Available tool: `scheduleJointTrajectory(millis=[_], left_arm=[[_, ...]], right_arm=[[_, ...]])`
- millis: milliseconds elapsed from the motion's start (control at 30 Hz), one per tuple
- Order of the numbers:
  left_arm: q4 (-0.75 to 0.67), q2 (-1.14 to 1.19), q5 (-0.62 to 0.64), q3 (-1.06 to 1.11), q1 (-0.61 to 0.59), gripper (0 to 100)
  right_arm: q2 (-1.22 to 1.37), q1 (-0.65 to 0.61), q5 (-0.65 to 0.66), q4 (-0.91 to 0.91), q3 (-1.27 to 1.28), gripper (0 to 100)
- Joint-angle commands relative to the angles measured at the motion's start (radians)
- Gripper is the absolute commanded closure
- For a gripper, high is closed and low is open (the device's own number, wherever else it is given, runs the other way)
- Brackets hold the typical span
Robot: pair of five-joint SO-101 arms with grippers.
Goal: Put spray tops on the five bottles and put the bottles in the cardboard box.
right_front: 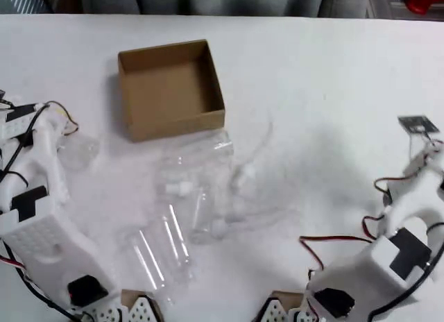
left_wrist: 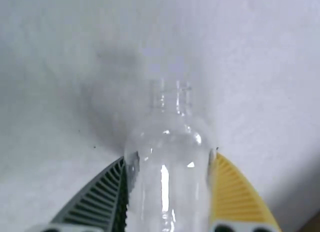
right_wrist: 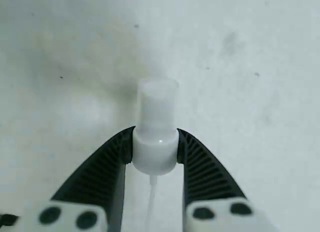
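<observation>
The cardboard box (right_front: 170, 89) looks matt. The bottle (left_wrist: 167, 182) is clear glossy plastic, the spray top (right_wrist: 156, 127) smooth white plastic, and the surface (right_front: 333, 79) matt.

White table (right_front: 333, 93) — cardboard box (right_front: 179, 125), bottles (right_front: 156, 249) (clear)

I can read no words, numbers or signs here: the box (right_front: 170, 93), the bottle (left_wrist: 167, 182) and the spray top (right_wrist: 156, 137) are all plain.
</observation>
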Motion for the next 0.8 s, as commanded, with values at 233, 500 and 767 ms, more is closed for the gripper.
scheduleJointTrajectory(millis=[233, 500, 767], left_arm=[[-0.02, -0.004, -0.012, -0.044, 0.018, 98], [-0.02, -0.004, -0.077, -0.044, 0.018, 98], [-0.02, -0.004, -0.089, -0.044, 0.028, 98]], right_arm=[[-0.048, 0.028, 0.121, -0.183, 0.127, 81.0], [-0.093, 0.007, 0.121, -0.199, 0.124, 75.5], [-0.22, 0.016, 0.121, -0.002, 0.124, 75.5]])
